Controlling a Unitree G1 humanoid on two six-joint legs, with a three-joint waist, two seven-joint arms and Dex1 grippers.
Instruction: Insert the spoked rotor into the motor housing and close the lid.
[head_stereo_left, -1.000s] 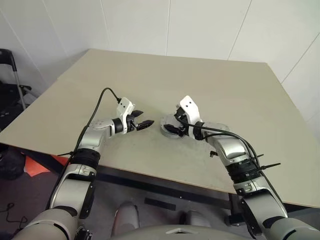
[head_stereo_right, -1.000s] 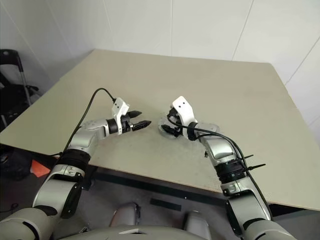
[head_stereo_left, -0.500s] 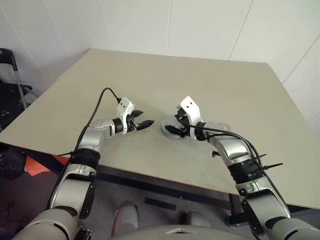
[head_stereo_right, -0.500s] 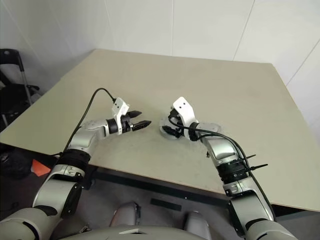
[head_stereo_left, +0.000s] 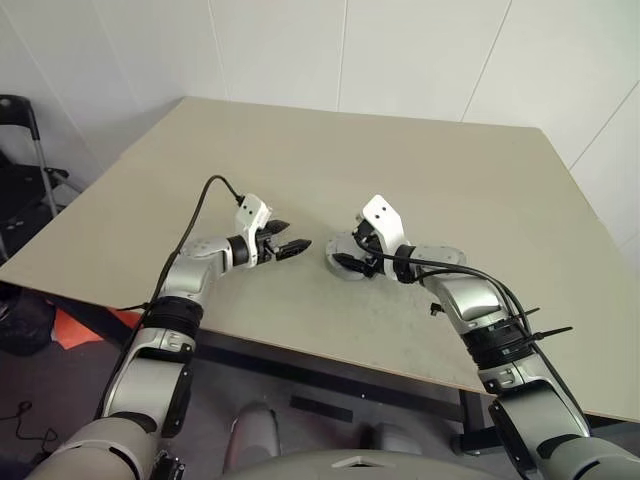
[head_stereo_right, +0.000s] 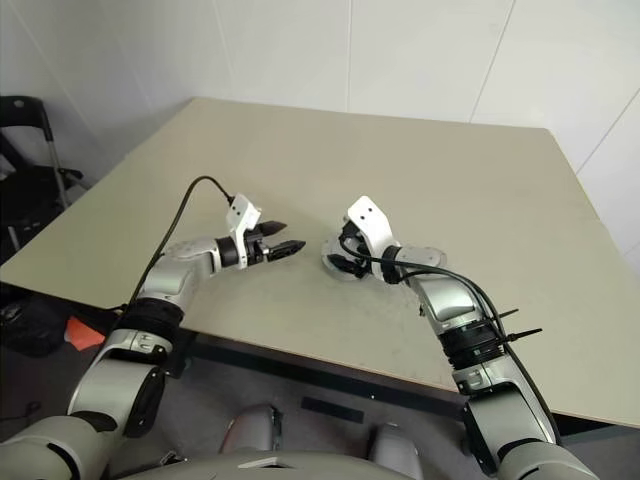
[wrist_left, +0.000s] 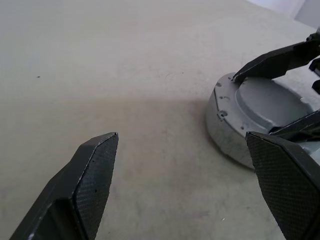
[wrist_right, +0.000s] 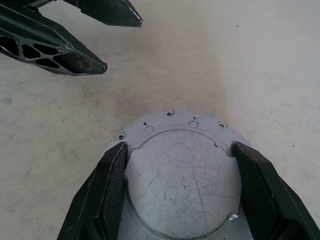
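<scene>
Little change from a second ago is seen: the left gripper (head_stereo_left: 293, 246) has been held still beside the motor housing (head_stereo_left: 343, 257), while the right gripper (wrist_right: 181, 192) has been kept in place over it. The housing itself has not been moved.

The motor housing is found lying flat on the table (head_stereo_left: 440, 170), near the front edge and between the two arms. It is seen as a round, low, grey metal puck with a closed top; a raised circular plate is set within a flat rim that is pierced by small holes, and fine scratches are visible across the plate. The windings cannot be made out.

The right gripper's fingers (wrist_right: 113, 190) are set on either side of the raised plate, close against its edge; the jaws are held wide, and whether the metal is actually gripped cannot be told. The left gripper's jaws are spread apart with nothing between them, just beside the housing. Its fingers (wrist_left: 95, 175) are black, wedge-shaped and faced with finely textured pads.

The table is a matt beige slab, faintly speckled and scuffed
</scene>
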